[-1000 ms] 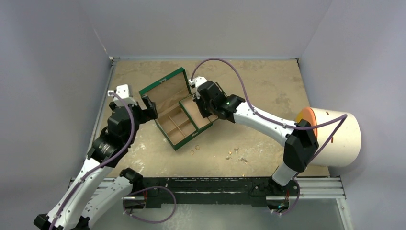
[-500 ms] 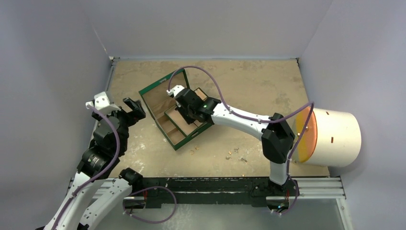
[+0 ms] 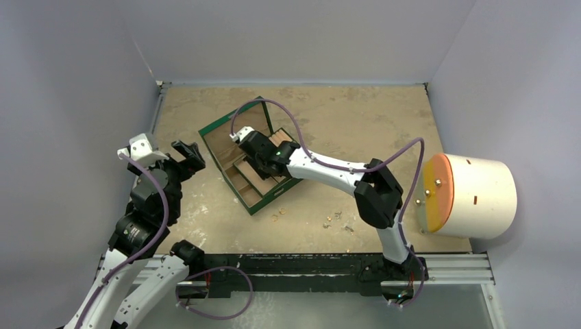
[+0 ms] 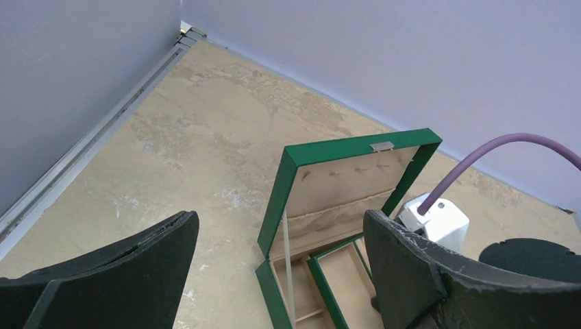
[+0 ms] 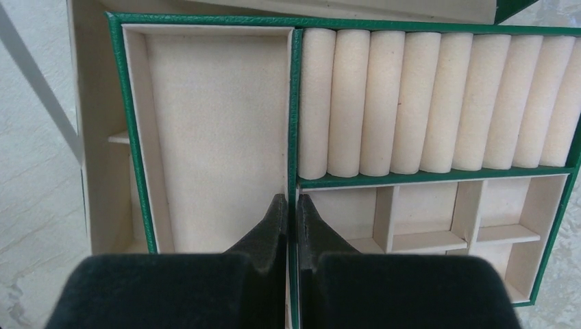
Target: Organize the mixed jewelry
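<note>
The right gripper (image 5: pixel 288 209) is hanging low over the open green box (image 3: pixel 268 200), its fingers pressed together with their tips just at the green divider (image 5: pixel 293 103) between the large compartment (image 5: pixel 216 137) and the row of ring rolls (image 5: pixel 438 103) (whether they are nipping that thin wall or only touching it, I cannot tell). A second ago this gripper was working at the right-hand side of the box. Now it is sitting further left over the middle, and the right arm's elbow has swung left with it, uncovering more of the orange disc (image 3: pixel 437 192) on the white cylinder (image 3: pixel 479 195).

The left gripper (image 3: pixel 191 155) is standing with its fingers spread wide and nothing between them. A second ago it was up against the left edge of the box. Now it is hovering beside the box, apart from it, and looking toward the raised lid (image 4: pixel 346 185).

The mixed jewelry (image 3: pixel 337 215) is lying on the table (image 3: pixel 356 123) in front of the box, in the same places as before: a loose cluster to the right and two small rings (image 3: pixel 277 218) nearer the box's front corner, all outside the box.
</note>
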### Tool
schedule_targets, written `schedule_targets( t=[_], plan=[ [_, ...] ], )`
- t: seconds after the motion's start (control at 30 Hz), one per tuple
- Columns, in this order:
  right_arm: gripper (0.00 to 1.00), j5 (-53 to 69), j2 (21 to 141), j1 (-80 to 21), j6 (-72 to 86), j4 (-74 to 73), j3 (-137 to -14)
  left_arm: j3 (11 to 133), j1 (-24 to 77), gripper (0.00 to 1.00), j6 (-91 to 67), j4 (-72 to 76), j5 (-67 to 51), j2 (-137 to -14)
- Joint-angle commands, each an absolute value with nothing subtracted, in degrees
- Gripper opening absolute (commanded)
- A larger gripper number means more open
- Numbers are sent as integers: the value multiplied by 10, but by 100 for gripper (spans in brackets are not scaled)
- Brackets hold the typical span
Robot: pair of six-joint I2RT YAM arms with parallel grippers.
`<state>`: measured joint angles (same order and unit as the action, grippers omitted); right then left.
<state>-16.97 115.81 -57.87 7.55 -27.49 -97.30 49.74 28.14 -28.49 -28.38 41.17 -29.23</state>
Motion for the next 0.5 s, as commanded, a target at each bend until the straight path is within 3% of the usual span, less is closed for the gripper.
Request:
schedule_targets(
  t=[0.0,0.47],
  plan=[
    [0,-211,1161,-587,80,-275,-1018,495,275,90,-290,-265,417,-288],
    [0,-223,1204,-600,103,-282,-1062,494,273,90,-289,-263,411,-287]
  ],
)
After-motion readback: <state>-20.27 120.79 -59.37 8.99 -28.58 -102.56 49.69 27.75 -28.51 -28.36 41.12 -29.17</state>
